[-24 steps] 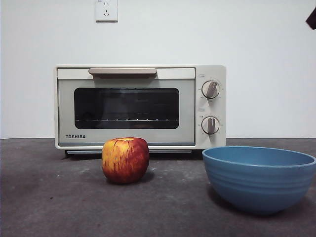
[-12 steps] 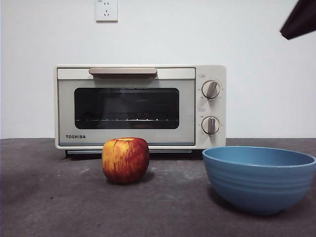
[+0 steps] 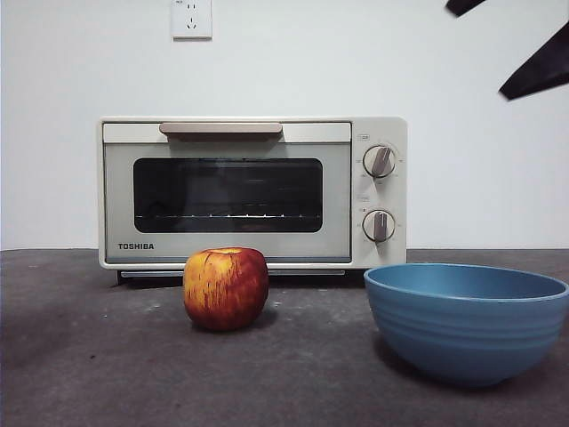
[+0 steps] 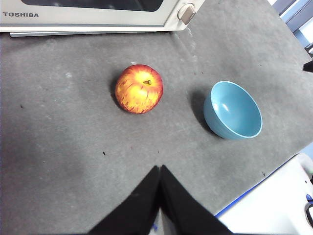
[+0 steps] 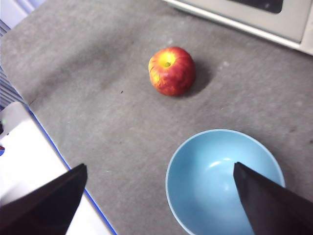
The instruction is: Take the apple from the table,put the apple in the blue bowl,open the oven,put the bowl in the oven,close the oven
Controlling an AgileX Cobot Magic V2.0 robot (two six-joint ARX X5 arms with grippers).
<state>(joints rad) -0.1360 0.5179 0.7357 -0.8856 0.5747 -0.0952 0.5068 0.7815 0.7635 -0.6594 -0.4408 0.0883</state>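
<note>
The apple (image 3: 226, 288) sits upright on the table (image 3: 89, 356), stem dimple up, just in front of the oven (image 3: 252, 193) and below the middle of its door, apart from it; the blue bowl (image 3: 468, 322) stands upright and empty on the table toward the near right corner in the front view, well apart from the apple, nothing inside it; oven door closed, bar handle (image 3: 221, 129) along its top edge, two round knobs (image 3: 380, 162) stacked on the right panel, TOSHIBA lettering at the lower left of the door; wall socket (image 3: 192, 19) on the white wall above the oven; right gripper (image 5: 159, 196) high over the near edge of the table above the bowl, jaws spread wide, holding nothing; its dark tips show at the front view's top right corner; left gripper (image 4: 160, 169) raised over the near table edge, jaws pressed together, empty, apple and bowl both ahead of it.
</note>
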